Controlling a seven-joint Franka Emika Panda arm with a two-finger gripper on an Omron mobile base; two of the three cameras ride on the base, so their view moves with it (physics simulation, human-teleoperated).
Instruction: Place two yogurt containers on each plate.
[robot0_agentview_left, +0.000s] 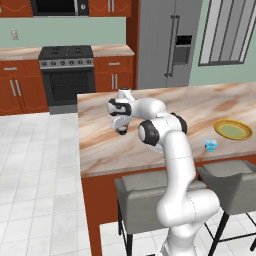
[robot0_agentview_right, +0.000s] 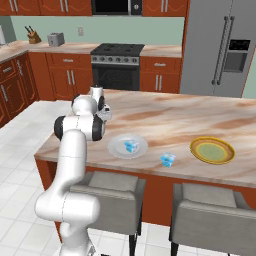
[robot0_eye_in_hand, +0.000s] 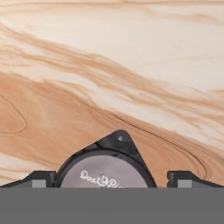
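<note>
Marbled tan-and-cream stone tops the long island surface (robot0_agentview_right: 200, 117) where the white arm (robot0_agentview_left: 170, 145) is working. The claw (robot0_eye_in_hand: 111, 179) points straight down near the island's left end. In the hand view its two dark fingertips (robot0_eye_in_hand: 37, 178) stand far apart, wide open, with a small dark navy-black yogurt cup with a pale lid (robot0_eye_in_hand: 105, 170) sitting on the stone between them. Whether either tip touches the cup, I cannot tell. From the left base view the claw (robot0_agentview_left: 121, 131) hangs low over the stone, and the cup itself is too hidden there to make out.

Further along, a plain white-grey round plate (robot0_agentview_right: 116, 149) lies near the front edge, with one light blue yogurt cup (robot0_agentview_right: 131, 146) resting on it. Just beside that plate, to its right, a second light blue yogurt cup (robot0_agentview_right: 167, 159) stands on the bare stone close to the edge; it also shows in the left base view (robot0_agentview_left: 211, 145). Beyond it lies a yellow-rimmed round plate with a greenish centre (robot0_agentview_right: 212, 150), also seen from the left (robot0_agentview_left: 232, 129), well apart from the arm.

Two grey padded stools (robot0_agentview_right: 107, 192) stand tucked against the island's front. Behind it are a black stove (robot0_agentview_right: 117, 62) and a steel fridge (robot0_agentview_right: 220, 45).
</note>
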